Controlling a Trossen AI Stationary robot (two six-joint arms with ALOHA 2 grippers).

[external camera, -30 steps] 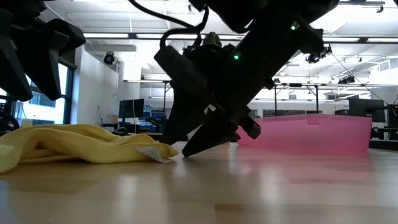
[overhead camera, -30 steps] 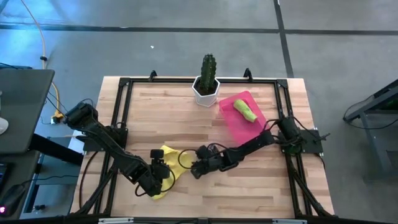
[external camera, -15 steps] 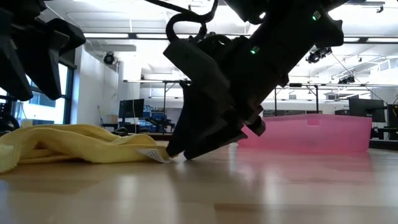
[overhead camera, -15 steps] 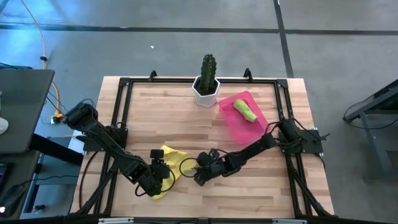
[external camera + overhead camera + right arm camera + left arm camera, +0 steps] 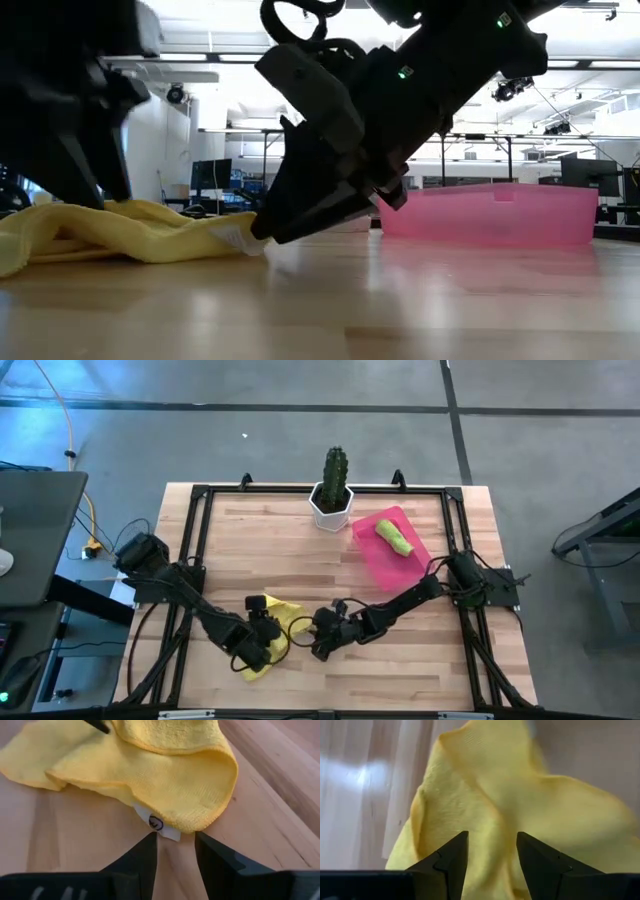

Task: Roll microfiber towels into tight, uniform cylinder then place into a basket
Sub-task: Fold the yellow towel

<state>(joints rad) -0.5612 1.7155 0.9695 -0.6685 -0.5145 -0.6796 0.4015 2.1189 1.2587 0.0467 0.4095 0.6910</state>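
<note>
Looking down from above, the yellow towel (image 5: 268, 622) lies crumpled near the 6 o'clock edge of the wooden worktop (image 5: 300, 535), with the left tool (image 5: 262, 643) at its 7 o'clock side and the right tool (image 5: 318, 637) at its 3 o'clock side. The right wrist view shows the small white tag (image 5: 158, 824) on the towel's hem, sitting just in front of that tool's two fingers, which stand a little apart and hold nothing yet. The left wrist view shows the left tool's fingers open, still moving down just above the soft yellow folds without pinching them. The green towel (image 5: 394, 538) is rolled up and lies in the pink basket (image 5: 378, 565) at 2 o'clock, beside the cactus pot (image 5: 332, 501).
</note>
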